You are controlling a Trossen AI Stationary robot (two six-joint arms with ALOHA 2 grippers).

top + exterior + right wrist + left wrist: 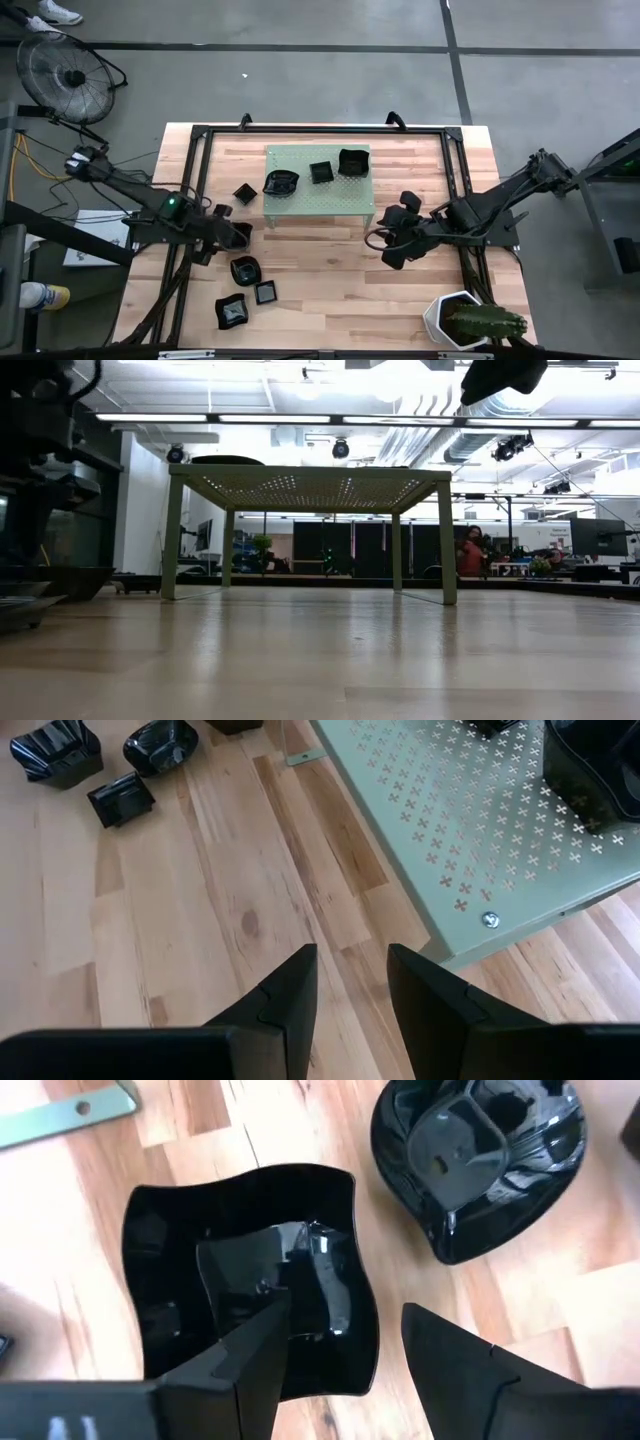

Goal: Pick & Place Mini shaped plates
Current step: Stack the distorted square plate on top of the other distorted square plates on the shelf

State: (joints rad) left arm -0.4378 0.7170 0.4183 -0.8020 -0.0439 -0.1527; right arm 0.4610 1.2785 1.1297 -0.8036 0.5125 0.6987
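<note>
Small glossy black plates lie on the wooden table's left part: a wavy square one [250, 1270], a rounded one [480, 1160] beside it, and others nearer the table's near edge [245, 269] [232, 312]. Three more sit on the green perforated stand [318, 180]. My left gripper [345, 1305] is open and low over the wavy square plate [240, 235], one finger over its hollow and one outside its rim. I cannot tell whether it touches the plate. My right gripper [350, 950] is open above bare wood, to the right of the stand [480, 810].
A white hexagonal pot with a cactus [462, 318] stands at the table's near right corner. The green stand [310, 485] rises on thin legs at the table's middle far side. Bare wood [330, 280] lies between the stand and the near edge. A black frame edges the table.
</note>
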